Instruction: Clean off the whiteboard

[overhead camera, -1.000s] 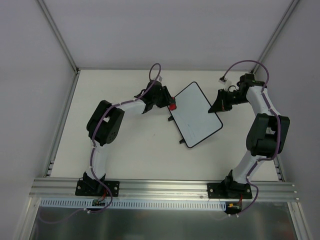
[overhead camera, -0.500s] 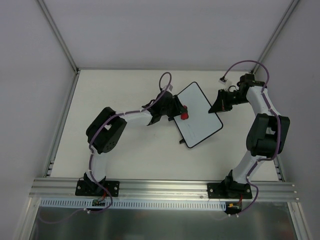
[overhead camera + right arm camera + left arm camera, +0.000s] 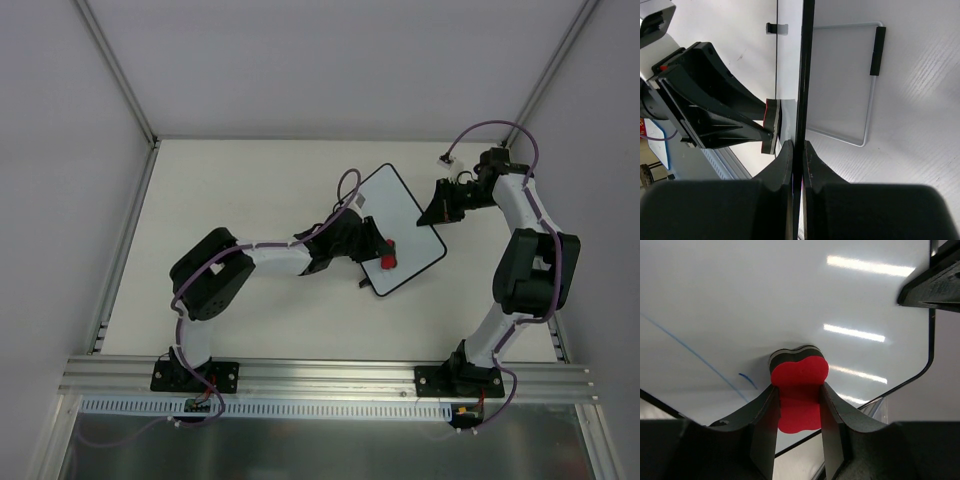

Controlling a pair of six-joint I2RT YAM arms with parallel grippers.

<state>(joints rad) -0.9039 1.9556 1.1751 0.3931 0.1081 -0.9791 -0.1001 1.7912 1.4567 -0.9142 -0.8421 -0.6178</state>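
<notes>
Red eraser [image 3: 799, 374], pinched in our left hand [image 3: 798, 388], presses the whiteboard [image 3: 790, 295]; our right hand [image 3: 797, 146] pinches its edge. Harder pushing could slip it free.

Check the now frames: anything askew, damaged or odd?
Nothing broken or spilled. The whiteboard lies skewed to the table edges, but the right gripper has its jaws clamped on the board's edge, and the left gripper presses a red eraser on it. A blue line is not yet erased.
</notes>
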